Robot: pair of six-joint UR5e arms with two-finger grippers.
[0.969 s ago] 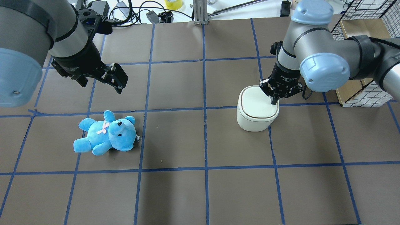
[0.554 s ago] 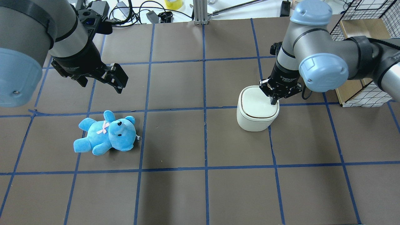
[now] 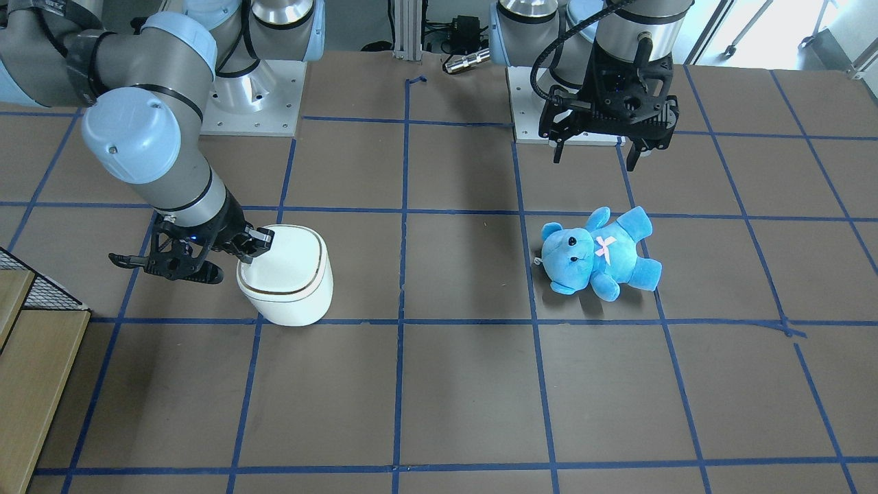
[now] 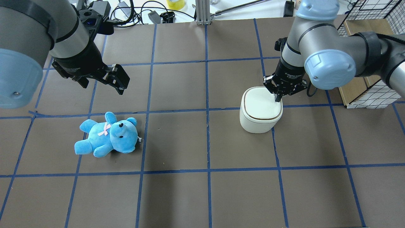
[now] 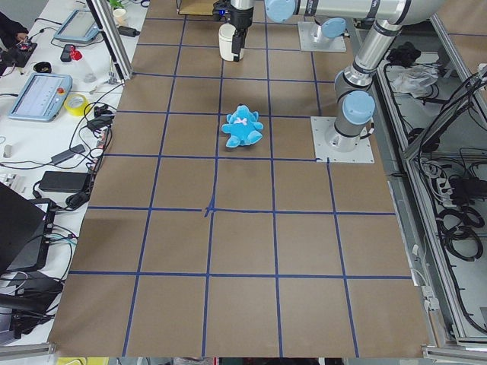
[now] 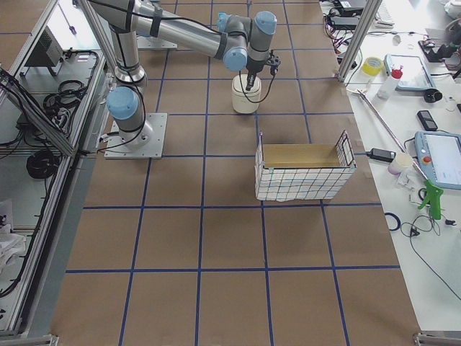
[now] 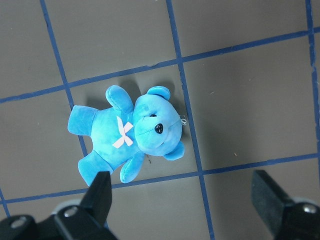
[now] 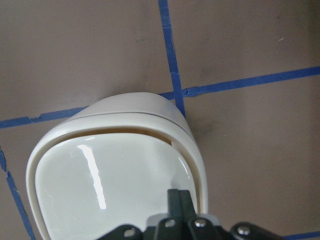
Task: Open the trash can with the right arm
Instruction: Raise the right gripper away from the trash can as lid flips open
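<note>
The white trash can [image 4: 260, 110] stands on the right half of the table, on the left in the front-facing view [image 3: 291, 281], and also shows in the exterior right view [image 6: 245, 97]. My right gripper [image 4: 278, 99] is shut, its fingertips touching the lid's near right edge. In the right wrist view the closed fingertips [image 8: 179, 199] rest on the glossy lid [image 8: 110, 185], and a thin gap shows along the lid's far edge. My left gripper [image 4: 121, 83] is open and empty, held above the table over the blue plush bear [image 4: 107, 136]. The left wrist view shows the bear [image 7: 130, 132] below the spread fingers.
A wire basket with a wooden bottom [image 4: 364, 88] stands just right of the right arm, also in the exterior right view [image 6: 302, 173]. Cables and tools [image 4: 133, 12] lie beyond the table's far edge. Blue tape lines grid the brown table top [image 4: 205, 142].
My right gripper has shifted slightly toward the far edge of the lid, still shut. The trash can, the bear and the left arm have not moved.
</note>
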